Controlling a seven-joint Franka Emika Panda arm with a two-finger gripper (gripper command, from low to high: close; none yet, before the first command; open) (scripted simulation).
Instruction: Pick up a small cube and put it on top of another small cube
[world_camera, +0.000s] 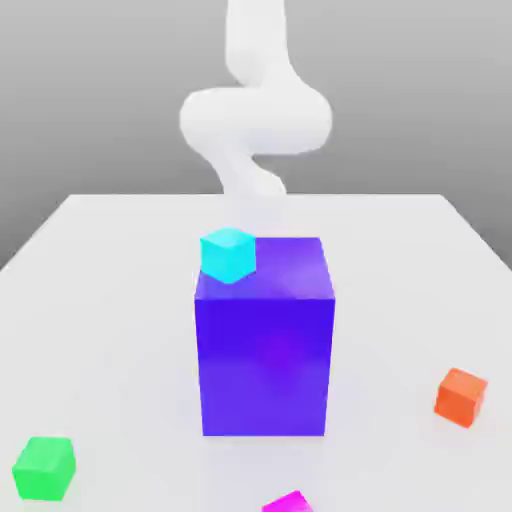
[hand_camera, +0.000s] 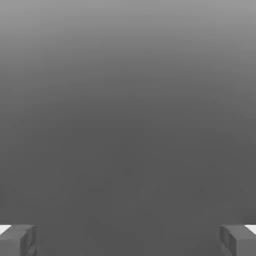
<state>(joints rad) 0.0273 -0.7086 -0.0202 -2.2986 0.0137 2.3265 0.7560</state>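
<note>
The table (world_camera: 110, 290) is a smooth, matt white slab with only faint soft reflections beneath things. The big blue-purple block (world_camera: 265, 350) looks glossy and slightly translucent, like tinted plastic. The cyan cube (world_camera: 228, 253), green cube (world_camera: 44, 468), orange cube (world_camera: 461, 395) and magenta cube (world_camera: 289, 502) are smooth, plain-coloured and plastic-like. The arm (world_camera: 255, 115) is smooth matt white.

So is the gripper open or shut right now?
Open. In the hand view the gripper has its two fingertips standing far apart, nothing between them.

Small magenta cube (world_camera: 289, 502) at the table's near edge — green cube (world_camera: 45, 468) well apart, exterior view's left.
</note>
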